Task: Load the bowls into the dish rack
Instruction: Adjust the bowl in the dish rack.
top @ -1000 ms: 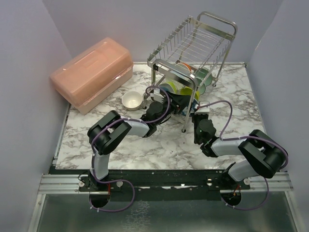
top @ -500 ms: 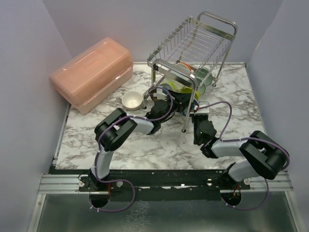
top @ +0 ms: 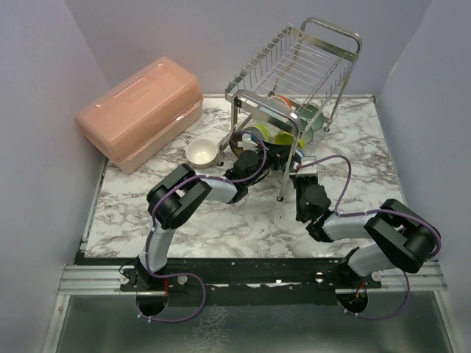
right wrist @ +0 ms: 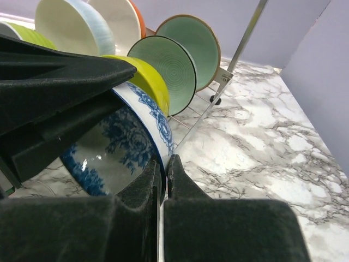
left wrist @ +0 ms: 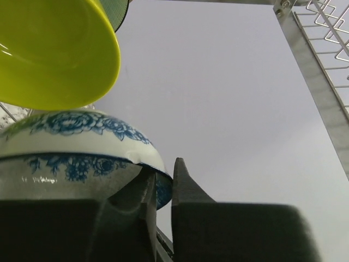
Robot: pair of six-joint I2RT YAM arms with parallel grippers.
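White bowl (top: 200,152) sits on surface (top: 243,220), left of rack (top: 294,66); not yet loaded. Left hand (left wrist: 163,174) just narrowed from wide to a pinch on blue-patterned bowl (left wrist: 71,147) rim, at lower tier in front of lime bowl (left wrist: 54,49). Right hand (right wrist: 163,164) clamped tight on same rim. Likely a handover or joint seating.

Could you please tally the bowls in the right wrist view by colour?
Lime bowls: 2 (one only partly in view)
Green bowls: 2
White bowls: 2
Blue-and-white patterned bowl: 1
Total: 7
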